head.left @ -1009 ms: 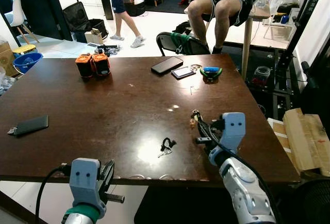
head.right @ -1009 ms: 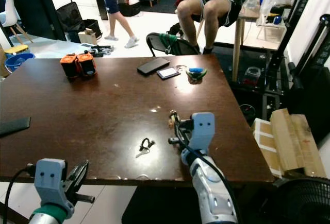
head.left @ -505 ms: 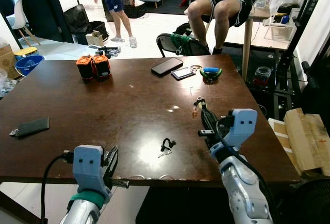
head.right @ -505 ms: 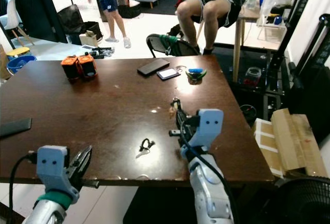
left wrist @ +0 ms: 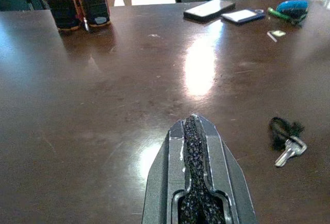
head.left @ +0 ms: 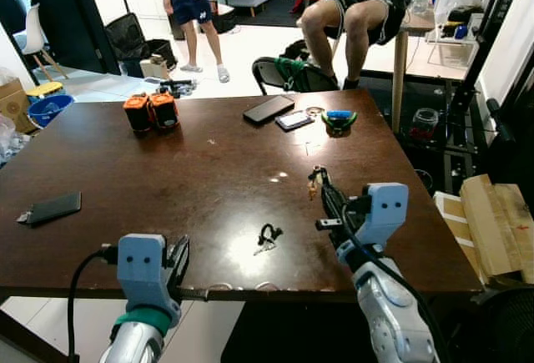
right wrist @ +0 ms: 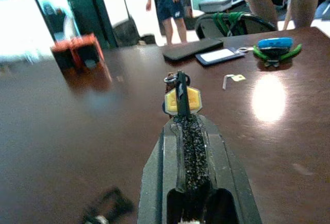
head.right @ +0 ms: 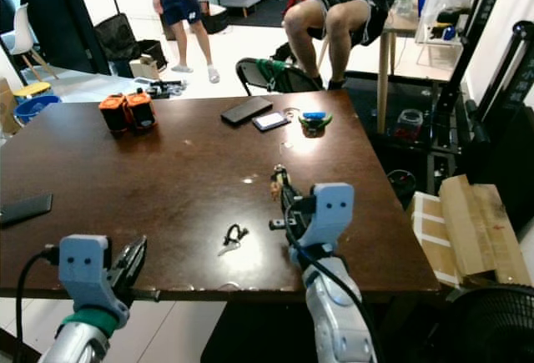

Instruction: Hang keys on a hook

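1. Left eye view: your right gripper (head.left: pixel 319 181) hangs above the brown table (head.left: pixel 167 179), clamped on a small yellow-tagged key bunch (head.left: pixel 314 174) that sticks up past its fingertips. Half a second ago the arm was tilted further out to the right; it now sits a little nearer the table's middle, with the bunch held at much the same height. A second key with a black loop (head.left: pixel 267 237) lies flat on the table, just to the left of that arm, untouched throughout.

2. Right eye view: your left gripper (head.right: pixel 133 259) hovers at the near table edge with its fingers pressed together and nothing between them, having moved forward over the last second. Two people (head.right: pixel 188 4) are beyond the far edge, one standing, one seated.

3. Left wrist view: the black-loop key (left wrist: pixel 286 139) rests on the wood to the right of the closed fingers, well apart from them.

4. Right wrist view: the yellow tag (right wrist: pixel 181 99) is pinched at the fingertips, upright. I judge the keys are secured and being carried, but no hook can be made out, so you have yet to find one.
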Tool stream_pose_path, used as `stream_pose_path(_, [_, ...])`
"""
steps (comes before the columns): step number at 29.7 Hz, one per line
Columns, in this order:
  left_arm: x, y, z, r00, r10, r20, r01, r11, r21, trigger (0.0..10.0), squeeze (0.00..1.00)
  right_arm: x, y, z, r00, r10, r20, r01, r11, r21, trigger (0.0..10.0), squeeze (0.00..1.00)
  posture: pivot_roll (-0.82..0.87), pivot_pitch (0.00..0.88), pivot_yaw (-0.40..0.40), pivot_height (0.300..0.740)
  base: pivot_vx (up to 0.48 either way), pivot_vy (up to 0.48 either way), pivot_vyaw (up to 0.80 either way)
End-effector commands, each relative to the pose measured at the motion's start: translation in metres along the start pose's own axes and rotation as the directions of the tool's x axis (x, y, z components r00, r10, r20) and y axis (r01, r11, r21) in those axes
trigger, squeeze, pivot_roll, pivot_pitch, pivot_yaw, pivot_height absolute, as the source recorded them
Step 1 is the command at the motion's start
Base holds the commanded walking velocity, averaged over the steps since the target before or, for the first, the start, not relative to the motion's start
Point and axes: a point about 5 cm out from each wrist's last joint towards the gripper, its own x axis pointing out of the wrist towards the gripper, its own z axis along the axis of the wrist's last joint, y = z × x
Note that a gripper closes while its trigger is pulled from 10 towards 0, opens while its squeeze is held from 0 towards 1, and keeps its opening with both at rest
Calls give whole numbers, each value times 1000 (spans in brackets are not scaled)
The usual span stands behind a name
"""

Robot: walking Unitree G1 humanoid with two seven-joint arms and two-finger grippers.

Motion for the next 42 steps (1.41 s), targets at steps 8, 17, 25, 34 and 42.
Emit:
stream_pose_path(8, [-9,13,-3,999,41,-26,-40,999,34,10000,0,-6,8,-10,999,23,-34,-26,996,-86,10000,0,-87,76,167,740,0,0,800])
stream_pose_path(17, [-9,12,-5,998,46,-39,-45,998,38,10000,0,-8,10,-18,997,46,-68,-59,979,-193,10000,0,-83,75,162,740,0,0,800])
stream_pose_path(25, [-10,15,-5,998,51,-41,-50,998,42,10000,0,-8,8,-21,997,32,-75,-48,974,-221,10000,0,-84,74,161,740,0,0,800])
stream_pose_path(34, [-10,11,-5,996,83,-23,-82,996,32,10000,0,-7,9,-22,991,94,-100,-116,962,-247,10000,0,-108,69,79,740,0,0,800])
stream_pose_path(42, [-13,8,-7,996,83,-25,-82,996,30,10000,0,-7,10,-24,987,112,-112,-137,959,-249,10000,0,-116,71,46,740,0,0,800])
